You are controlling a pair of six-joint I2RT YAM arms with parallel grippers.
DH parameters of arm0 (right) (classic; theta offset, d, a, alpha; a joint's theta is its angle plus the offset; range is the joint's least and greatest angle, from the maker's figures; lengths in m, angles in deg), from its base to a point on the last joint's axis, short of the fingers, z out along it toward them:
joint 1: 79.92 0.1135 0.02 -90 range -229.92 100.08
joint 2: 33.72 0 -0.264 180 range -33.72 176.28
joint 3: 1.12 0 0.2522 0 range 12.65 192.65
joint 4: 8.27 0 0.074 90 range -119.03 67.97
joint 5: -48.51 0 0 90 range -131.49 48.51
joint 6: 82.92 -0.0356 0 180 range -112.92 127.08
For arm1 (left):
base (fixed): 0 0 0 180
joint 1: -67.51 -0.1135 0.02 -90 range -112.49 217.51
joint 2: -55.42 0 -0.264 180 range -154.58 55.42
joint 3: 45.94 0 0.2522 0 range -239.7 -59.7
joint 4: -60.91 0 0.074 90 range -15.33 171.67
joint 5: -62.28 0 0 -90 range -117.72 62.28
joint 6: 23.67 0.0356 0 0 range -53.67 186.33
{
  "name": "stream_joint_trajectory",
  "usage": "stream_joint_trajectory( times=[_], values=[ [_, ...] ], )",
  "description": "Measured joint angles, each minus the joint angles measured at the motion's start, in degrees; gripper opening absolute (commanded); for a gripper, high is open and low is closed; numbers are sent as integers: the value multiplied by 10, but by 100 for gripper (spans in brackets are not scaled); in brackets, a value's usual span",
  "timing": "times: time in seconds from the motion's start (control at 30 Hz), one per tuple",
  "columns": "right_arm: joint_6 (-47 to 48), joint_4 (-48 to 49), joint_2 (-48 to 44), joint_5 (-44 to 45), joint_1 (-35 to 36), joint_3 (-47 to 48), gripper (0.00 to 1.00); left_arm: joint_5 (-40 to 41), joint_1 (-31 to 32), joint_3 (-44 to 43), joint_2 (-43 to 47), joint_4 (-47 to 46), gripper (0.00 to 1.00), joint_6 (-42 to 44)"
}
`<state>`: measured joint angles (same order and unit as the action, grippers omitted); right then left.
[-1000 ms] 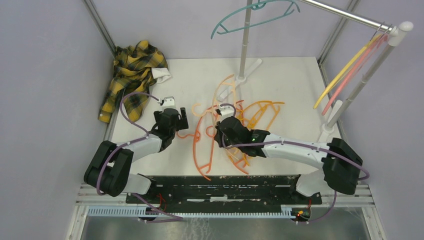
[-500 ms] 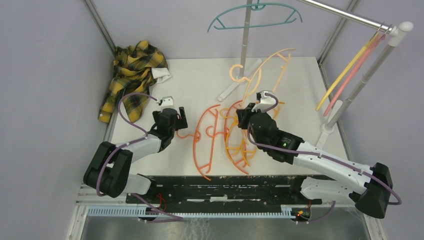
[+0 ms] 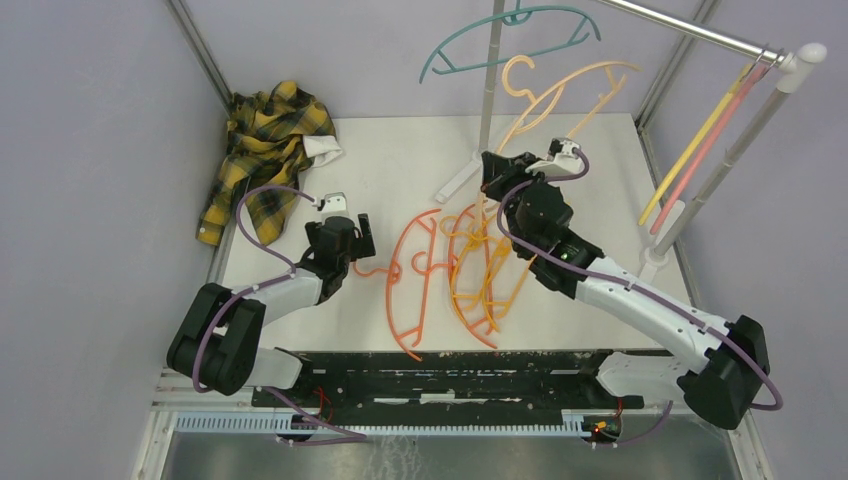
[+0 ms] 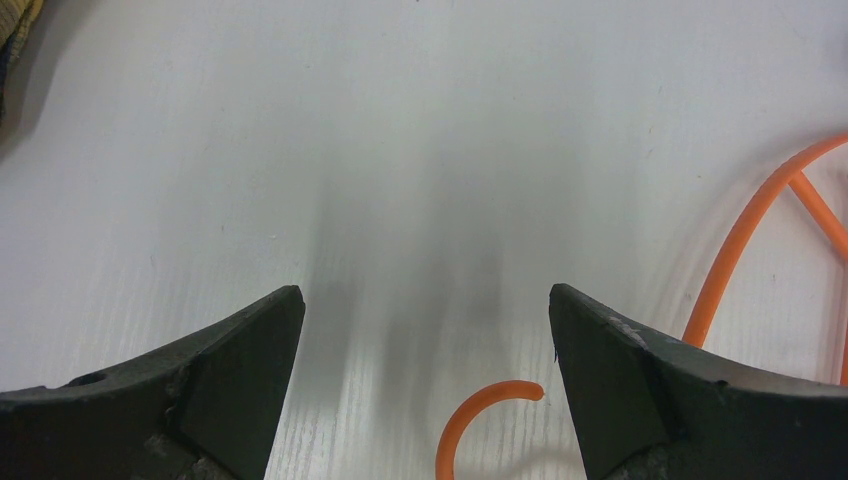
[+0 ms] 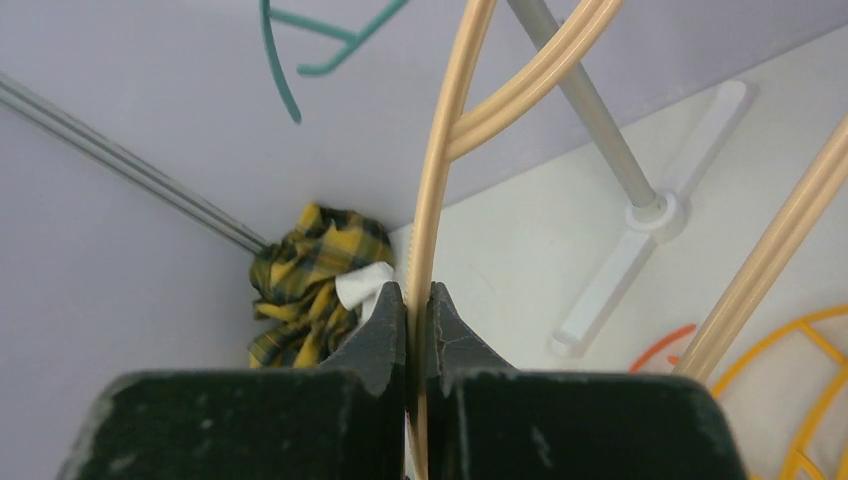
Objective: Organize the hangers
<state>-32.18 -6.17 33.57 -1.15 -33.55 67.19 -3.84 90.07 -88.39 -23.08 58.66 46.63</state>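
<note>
On the table (image 3: 390, 150), a heap of hangers (image 3: 450, 270) lies in front of the pole (image 3: 490, 90). The shirt (image 3: 262, 150) lies well to the pole's left. A top hanger (image 3: 436, 50) hangs high by the pole. A lifted hanger (image 5: 432, 180) stands just right of the pole, in the right gripper (image 5: 418, 300). The rail hangers (image 3: 695, 145) hang far right of the pole, at the end of the rail (image 3: 690, 28).

White table (image 3: 380, 160): hangers (image 3: 467, 262), plaid shirt (image 3: 262, 148)

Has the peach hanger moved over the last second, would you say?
Yes; the peach hanger moved up-frame, from left of the pole to its right.
</note>
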Motion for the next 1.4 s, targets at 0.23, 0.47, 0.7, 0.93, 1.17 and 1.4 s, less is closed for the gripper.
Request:
stream_joint_trajectory(
  times=[0.23,0.47,0.7,0.93,1.17,1.4],
  values=[
    [-9,56,31,-22,-34,62,1,0,0,0,0,0,99,0],
    [-21,73,83,-57,-52,120,1,0,0,0,0,0,99,0],
    [-38,77,130,-79,-78,176,1,0,-3,0,0,0,99,0],
    [-57,82,168,-88,-119,230,1,-1,-5,1,0,0,99,0],
    [-88,72,214,-116,-166,282,1,-3,-7,1,0,0,99,-1],
    [-120,61,248,-149,-195,320,1,-4,-7,1,0,-1,99,-1]
  ],
)
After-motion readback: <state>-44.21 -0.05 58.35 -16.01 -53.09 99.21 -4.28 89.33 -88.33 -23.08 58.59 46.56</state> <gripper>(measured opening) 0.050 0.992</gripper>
